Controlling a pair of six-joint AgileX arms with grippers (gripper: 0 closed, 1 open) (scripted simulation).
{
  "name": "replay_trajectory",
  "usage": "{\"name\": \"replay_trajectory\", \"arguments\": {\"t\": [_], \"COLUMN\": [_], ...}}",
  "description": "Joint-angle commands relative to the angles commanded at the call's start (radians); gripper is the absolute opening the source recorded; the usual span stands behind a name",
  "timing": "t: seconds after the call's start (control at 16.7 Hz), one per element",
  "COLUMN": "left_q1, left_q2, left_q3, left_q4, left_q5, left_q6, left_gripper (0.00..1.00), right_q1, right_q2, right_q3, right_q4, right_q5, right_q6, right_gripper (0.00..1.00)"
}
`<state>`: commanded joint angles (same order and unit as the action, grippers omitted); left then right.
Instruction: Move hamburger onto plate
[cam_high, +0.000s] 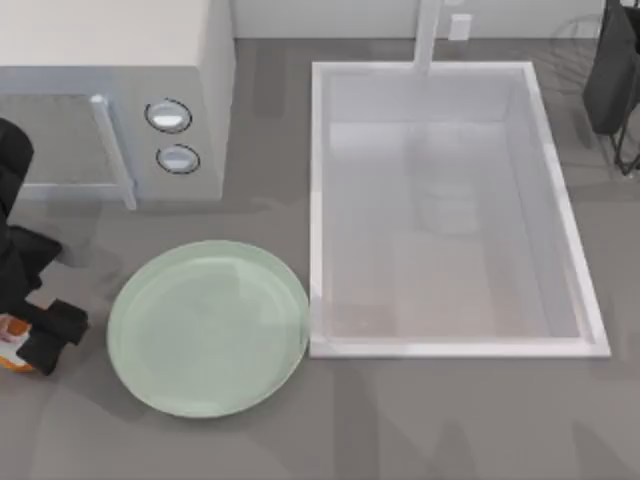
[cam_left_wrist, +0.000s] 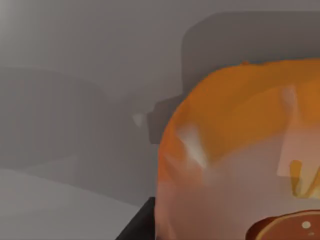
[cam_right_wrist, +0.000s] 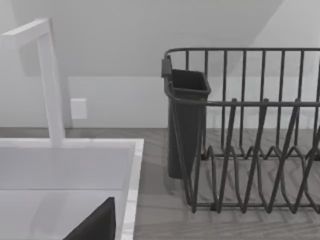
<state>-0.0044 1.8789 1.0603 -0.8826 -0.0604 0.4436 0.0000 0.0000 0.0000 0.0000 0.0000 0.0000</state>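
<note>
Hamburger (cam_high: 12, 345) sits at the desk's (cam_high: 420, 420) left edge, just left of the plate (cam_high: 207, 328) — my left claw (cam_high: 28, 340) is over it, grip state impossible to tell; right arm parked at the far right corner.

The grey table (cam_high: 420, 420) carries a large pale green plate (cam_high: 208, 328) toward its left front, lying flat just beside the front left corner of the white sink (cam_high: 455, 345), whose rectangular basin takes up the middle and right. A white microwave (cam_high: 115, 95) stands at the back left, behind the plate and apart from it, and a dark wire dish rack (cam_right_wrist: 250, 150) with a dark cup-shaped holder (cam_right_wrist: 186, 125) on its end stands at the back right, near the sink's far corner. The hamburger (cam_high: 12, 345) is at the table's left edge, near the plate but not on it.
</note>
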Motion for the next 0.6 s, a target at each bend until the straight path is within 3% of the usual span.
{"name": "replay_trajectory", "arguments": {"t": [0.24,0.6], "left_q1": [0.031,-0.014], "left_q2": [-0.05,-0.135], "left_q3": [0.057,0.216], "left_q4": [-0.179,-0.283], "left_q5": [-0.037,0.037], "left_q6": [0.001,-0.02], "left_gripper": [0.0,0.0], "right_q1": [0.0,0.0], "right_q2": [0.0,0.0], "right_q3": [0.0,0.0], "right_q4": [0.0,0.0], "right_q5": [0.0,0.0], "right_q6": [0.0,0.0], "right_gripper": [1.0,1.0]}}
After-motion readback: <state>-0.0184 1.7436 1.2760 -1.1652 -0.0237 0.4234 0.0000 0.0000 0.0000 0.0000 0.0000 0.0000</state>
